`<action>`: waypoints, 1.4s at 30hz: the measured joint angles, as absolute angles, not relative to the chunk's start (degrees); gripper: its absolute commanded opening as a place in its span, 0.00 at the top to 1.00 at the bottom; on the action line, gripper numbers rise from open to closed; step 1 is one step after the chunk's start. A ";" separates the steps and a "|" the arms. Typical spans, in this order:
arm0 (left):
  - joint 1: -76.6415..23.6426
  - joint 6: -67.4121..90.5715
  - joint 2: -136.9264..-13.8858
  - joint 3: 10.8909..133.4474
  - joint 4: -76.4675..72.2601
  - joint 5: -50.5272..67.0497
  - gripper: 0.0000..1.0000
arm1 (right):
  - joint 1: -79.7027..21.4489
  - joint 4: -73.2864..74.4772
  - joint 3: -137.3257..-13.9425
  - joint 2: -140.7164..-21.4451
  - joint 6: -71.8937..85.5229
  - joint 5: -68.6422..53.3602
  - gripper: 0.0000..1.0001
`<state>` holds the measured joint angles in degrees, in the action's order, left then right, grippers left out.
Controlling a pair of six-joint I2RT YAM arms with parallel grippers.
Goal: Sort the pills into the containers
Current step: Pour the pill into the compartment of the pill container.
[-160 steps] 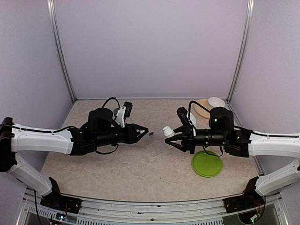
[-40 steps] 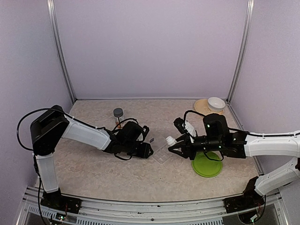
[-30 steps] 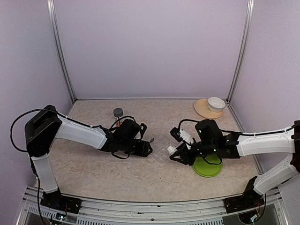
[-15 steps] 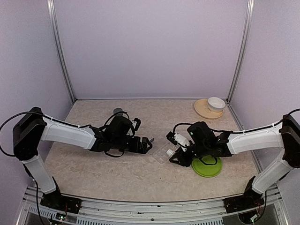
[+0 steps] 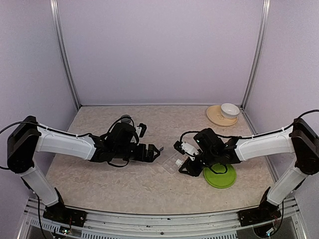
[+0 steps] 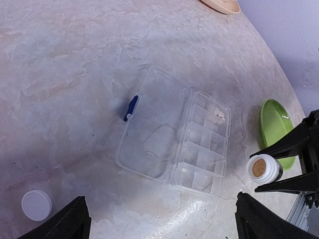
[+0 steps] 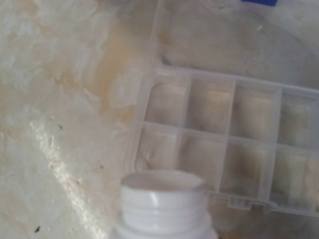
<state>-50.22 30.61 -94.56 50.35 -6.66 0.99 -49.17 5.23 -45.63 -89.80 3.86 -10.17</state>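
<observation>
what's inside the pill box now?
Left wrist view: pill box lies open; a few white pills in one corner compartment, the rest look empty. Right wrist view: the bottle covers part of the near row.

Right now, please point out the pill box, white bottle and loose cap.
pill box [image 6: 202, 144]: left wrist view, divided half.
white bottle [image 6: 259, 168]: left wrist view, open mouth.
loose cap [image 6: 36, 205]: left wrist view, flat top.

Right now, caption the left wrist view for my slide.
Pill box lying open; right gripper holds an uncapped bottle beside it.
</observation>
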 measured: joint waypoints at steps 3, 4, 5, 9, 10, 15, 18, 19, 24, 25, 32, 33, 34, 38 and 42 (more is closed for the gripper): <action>-50.22 30.63 -93.97 49.93 -6.83 0.84 0.01 | -49.17 6.42 -46.30 -90.45 3.86 -10.15 0.87; -50.24 30.63 -93.82 49.82 -6.85 0.75 0.01 | -49.17 6.92 -46.59 -90.80 3.86 -10.11 0.87; -50.22 30.63 -93.62 49.69 -6.85 0.64 0.01 | -49.17 7.38 -46.89 -91.20 3.86 -10.02 0.86; -50.24 30.68 -92.42 48.80 -6.92 0.21 0.01 | -49.15 8.56 -47.53 -92.55 3.84 -9.58 0.86; -50.24 30.70 -92.18 48.60 -6.92 0.12 0.01 | -49.15 8.82 -47.53 -92.79 3.84 -9.50 0.86; -50.24 30.85 -90.98 47.75 -6.94 -0.34 0.01 | -49.15 10.07 -47.75 -93.30 3.84 -8.97 0.86; -50.24 30.89 -90.54 47.55 -6.94 -0.47 0.01 | -49.15 10.26 -48.29 -93.56 3.84 -8.88 0.86; -50.24 30.92 -90.45 47.51 -6.94 -0.49 0.01 | -49.15 10.37 -48.51 -93.67 3.81 -8.86 0.86; -50.24 31.07 -90.37 47.48 -6.94 -0.51 0.01 | -49.15 11.09 -49.50 -94.43 3.53 -8.73 0.85; -50.24 31.07 -90.37 47.48 -6.94 -0.54 0.01 | -49.15 11.29 -49.71 -94.59 3.44 -8.73 0.85; -50.24 31.07 -90.37 47.44 -6.94 -0.99 0.01 | -49.15 13.19 -51.27 -95.50 2.81 -8.64 0.85; -50.24 31.07 -90.35 47.40 -6.94 -1.08 0.01 | -49.15 13.65 -51.62 -95.70 2.76 -8.62 0.85; -50.24 31.07 -90.35 47.31 -6.92 -1.15 0.01 | -49.15 13.98 -51.94 -95.94 2.61 -8.51 0.85; -50.24 31.07 -90.15 47.22 -6.85 -1.58 0.01 | -49.17 15.07 -52.90 -96.64 2.48 -8.16 0.85; -50.24 31.07 -89.58 47.11 -6.87 -1.78 0.01 | -49.17 16.53 -53.63 -96.97 2.42 -7.57 0.85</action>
<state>-50.24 31.07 -89.58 47.11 -6.87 -1.78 -49.17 16.53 -53.63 -96.97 2.42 -7.57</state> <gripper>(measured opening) 0.987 0.341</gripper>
